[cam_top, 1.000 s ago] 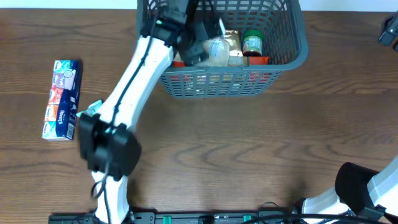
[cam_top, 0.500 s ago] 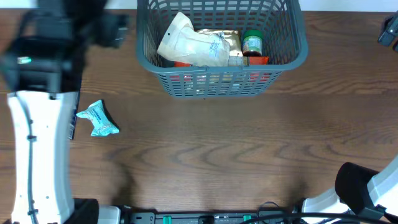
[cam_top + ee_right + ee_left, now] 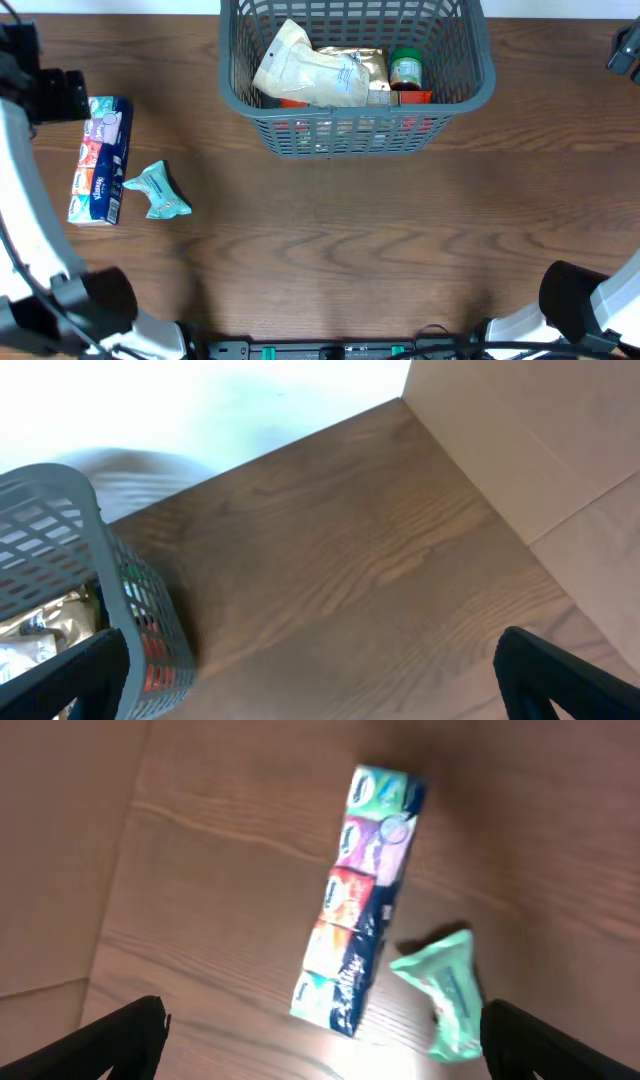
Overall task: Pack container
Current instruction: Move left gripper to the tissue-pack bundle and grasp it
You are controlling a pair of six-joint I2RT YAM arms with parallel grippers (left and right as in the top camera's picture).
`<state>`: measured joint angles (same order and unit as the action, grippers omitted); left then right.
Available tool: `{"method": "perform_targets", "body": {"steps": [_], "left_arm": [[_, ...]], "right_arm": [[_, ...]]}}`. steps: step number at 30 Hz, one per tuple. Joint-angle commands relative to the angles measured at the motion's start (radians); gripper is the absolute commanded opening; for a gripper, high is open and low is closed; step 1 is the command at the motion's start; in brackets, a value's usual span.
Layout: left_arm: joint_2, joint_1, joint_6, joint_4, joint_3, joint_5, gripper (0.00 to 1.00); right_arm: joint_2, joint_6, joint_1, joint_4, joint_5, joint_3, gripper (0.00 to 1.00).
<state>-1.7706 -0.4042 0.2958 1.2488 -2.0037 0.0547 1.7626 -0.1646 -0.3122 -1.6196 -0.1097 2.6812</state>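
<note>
Left to right: my left gripper [image 3: 322, 1038], jaws wide apart and empty, over a tissue multipack [image 3: 100, 160] and teal packet [image 3: 157, 191]; the container [image 3: 355, 137], partly filled, at the table's [image 3: 350, 250] far middle; my right gripper [image 3: 310, 680], likewise wide and empty.

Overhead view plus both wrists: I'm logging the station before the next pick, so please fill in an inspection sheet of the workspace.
surface: wood-grain table.
job's things: container at far edge, holding white pouch and green-lidded jar; tissue multipack and teal packet lie outside, on the left.
clutter: nothing seen.
grippers: left gripper open above the multipack; right gripper open, empty.
cables: dark loops at near rail.
surroundings: brown board beside the table.
</note>
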Motion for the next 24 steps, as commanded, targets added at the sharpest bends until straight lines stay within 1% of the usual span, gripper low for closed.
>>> {"method": "perform_targets", "body": {"steps": [1,12,18,24], "left_arm": [[-0.076,-0.023,0.079,-0.029,0.047,-0.038,0.99],[-0.28,-0.023,0.246,-0.189,0.222,-0.072,0.99],[-0.363,-0.023,0.254,-0.292,0.308,-0.071,0.99],[-0.437,-0.023,0.27,-0.308,0.354,-0.075,0.99]], "right_arm": [[-0.005,0.016,-0.008,0.006,0.002,-0.001,0.99],[-0.005,0.011,-0.008,0.031,0.003,-0.001,0.99],[-0.005,0.011,-0.007,0.034,0.003,-0.001,0.99],[-0.005,0.004,-0.007,0.042,0.009,-0.001,0.99]]}}
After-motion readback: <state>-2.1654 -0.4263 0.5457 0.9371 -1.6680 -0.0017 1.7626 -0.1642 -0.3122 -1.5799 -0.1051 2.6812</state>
